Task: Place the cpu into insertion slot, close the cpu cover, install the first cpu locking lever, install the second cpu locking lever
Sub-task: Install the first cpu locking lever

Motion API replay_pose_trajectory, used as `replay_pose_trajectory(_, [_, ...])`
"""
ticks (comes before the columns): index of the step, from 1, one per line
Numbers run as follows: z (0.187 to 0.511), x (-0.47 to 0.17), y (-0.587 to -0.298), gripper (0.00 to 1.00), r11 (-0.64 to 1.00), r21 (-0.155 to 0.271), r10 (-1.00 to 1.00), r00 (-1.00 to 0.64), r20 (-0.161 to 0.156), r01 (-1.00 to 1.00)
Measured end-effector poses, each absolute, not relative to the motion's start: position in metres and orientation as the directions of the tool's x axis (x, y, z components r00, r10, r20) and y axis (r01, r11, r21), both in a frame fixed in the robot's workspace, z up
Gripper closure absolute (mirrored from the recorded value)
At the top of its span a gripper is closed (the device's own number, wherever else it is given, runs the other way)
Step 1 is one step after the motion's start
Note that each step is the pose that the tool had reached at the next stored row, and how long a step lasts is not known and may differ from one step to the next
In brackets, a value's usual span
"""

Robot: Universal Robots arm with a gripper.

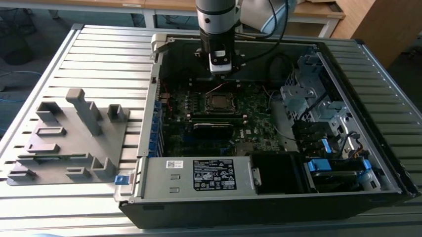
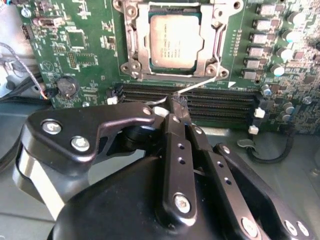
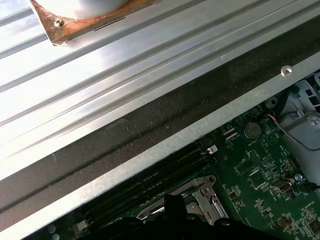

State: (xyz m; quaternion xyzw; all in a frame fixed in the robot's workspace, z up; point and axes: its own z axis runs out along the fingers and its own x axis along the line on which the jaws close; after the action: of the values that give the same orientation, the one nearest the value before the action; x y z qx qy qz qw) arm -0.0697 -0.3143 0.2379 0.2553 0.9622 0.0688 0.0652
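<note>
Since the gripper [image 2: 175,102] has its fingers pressed together right at the free end of the lever [image 2: 200,85], I read the step as lever install. I can't tell if the wire sits between the pads or is just pushed, nor if it's the first or second lever. The lever angles out over the memory slots [image 2: 220,100] and looks unhooked. Beyond it the cover [image 2: 134,45] lies flat around the cpu [image 2: 176,42], which is seated in the slot [image 1: 208,102]. To do it well: hold contact near the tip, sweep down and under the catch, don't scrape the slots, and watch that the cover doesn't lift. The case [image 1: 369,123] lies open on the counter [image 1: 99,54].
</note>
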Motion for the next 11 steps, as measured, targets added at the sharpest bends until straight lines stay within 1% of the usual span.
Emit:
replay_pose_trajectory(6, [0.2313, -0.0697, -0.3143, 0.89, 0.86, 0.166, 0.5, -0.861, -0.09, 0.482])
replay_pose_trajectory(11, [0.2289, -0.0697, -0.3089, 0.89, 0.86, 0.166, 0.5, -0.861, -0.09, 0.482])
